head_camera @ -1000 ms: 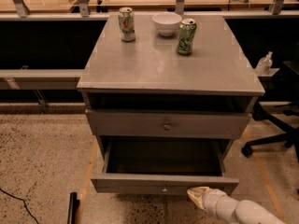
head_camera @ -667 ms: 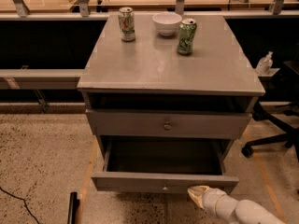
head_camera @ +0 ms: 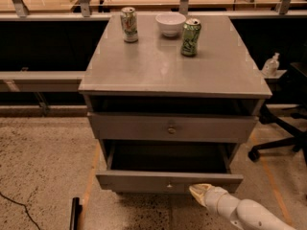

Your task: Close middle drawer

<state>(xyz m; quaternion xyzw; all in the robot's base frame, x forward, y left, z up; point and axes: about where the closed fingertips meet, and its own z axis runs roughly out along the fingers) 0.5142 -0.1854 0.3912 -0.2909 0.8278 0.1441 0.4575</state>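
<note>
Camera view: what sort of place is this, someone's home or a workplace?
Probably an office or lab workspace: a wheeled office chair at the right, a speckled hard floor, and a grey drawer cabinet. The robot's gripper sits low by the pulled-out drawer.

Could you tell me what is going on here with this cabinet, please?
The robot's gripper sits low in front of the cabinet, right at the front panel of the pulled-out drawer, just right of its knob; whether it touches is unclear. The drawer is open, not yet pushed in. A bowl, a pale can and a green can stand on top.
</note>
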